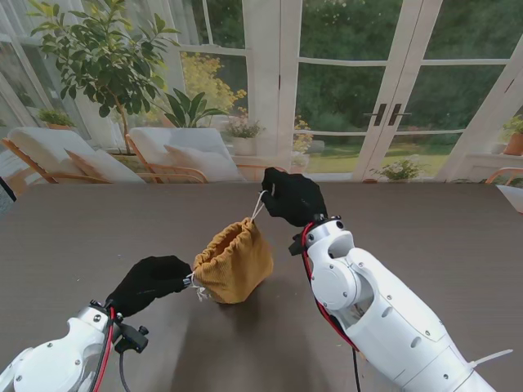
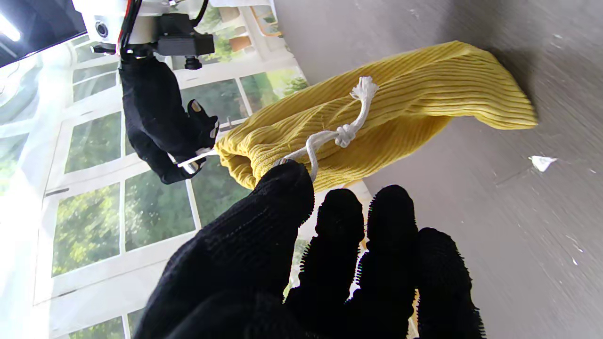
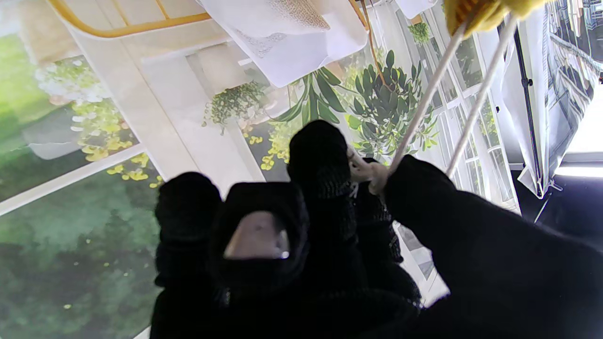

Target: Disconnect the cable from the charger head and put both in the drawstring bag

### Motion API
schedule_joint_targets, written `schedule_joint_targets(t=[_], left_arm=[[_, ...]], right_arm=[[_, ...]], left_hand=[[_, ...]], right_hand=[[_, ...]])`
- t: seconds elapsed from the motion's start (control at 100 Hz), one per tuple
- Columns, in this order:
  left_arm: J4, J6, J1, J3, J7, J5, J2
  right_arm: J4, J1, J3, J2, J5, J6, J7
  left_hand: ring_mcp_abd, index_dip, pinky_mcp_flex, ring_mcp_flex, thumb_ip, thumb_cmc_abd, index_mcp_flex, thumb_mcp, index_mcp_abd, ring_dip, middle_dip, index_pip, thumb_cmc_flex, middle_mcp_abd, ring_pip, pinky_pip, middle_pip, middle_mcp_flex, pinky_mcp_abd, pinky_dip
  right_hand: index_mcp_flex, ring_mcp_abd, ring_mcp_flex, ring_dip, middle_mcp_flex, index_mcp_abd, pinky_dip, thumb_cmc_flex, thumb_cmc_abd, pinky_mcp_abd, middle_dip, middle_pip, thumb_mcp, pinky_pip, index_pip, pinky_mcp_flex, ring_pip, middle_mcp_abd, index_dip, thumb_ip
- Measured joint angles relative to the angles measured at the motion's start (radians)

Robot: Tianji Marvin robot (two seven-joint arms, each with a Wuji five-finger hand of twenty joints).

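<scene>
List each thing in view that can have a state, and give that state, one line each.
drawstring bag: mouth only partly gathered, lying on the table, strings pulled both ways.
right hand: shut on the white drawstring, pulled taut.
left hand: fingers pinching the knotted cord at the bag's mouth.
cable and charger head: not visible.
</scene>
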Motion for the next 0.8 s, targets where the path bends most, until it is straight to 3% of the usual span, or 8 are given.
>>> schedule_joint_targets(t=[0.6,0.8], left_arm=[[-0.017,-0.016,0.003,0.001,-0.018,-0.143,-0.007],[-0.022,-0.013,0.001,0.008,-0.012,-0.192,-0.014]], right_arm=[[0.014,0.010,-0.001,0.008,-0.020,-0.005,0.014],[0.018,0.018,-0.003,0.013,-0.037,-0.007,0.029]], left_hand=[[0.011,0.026,-0.013,-0.021,0.000,0.000,0.000,0.023,0.016,0.028,0.028,-0.009,0.000,0.021,0.010,0.000,0.004,0.000,-0.001,0.016],[0.016,0.066,-0.013,-0.021,-0.001,0.000,-0.011,0.062,0.055,0.095,0.067,-0.010,0.000,0.033,0.085,0.013,0.081,-0.001,0.000,0.089]], right_hand=[[0.003,0.000,0.000,0.000,0.000,-0.010,0.000,0.000,0.000,0.000,0.002,0.000,0.000,0.000,-0.009,0.000,0.000,0.000,0.012,0.000],[0.003,0.000,0.000,0.000,0.000,-0.010,0.000,0.000,0.000,0.000,0.003,0.000,0.000,0.000,-0.010,0.000,0.000,0.000,0.012,0.000]])
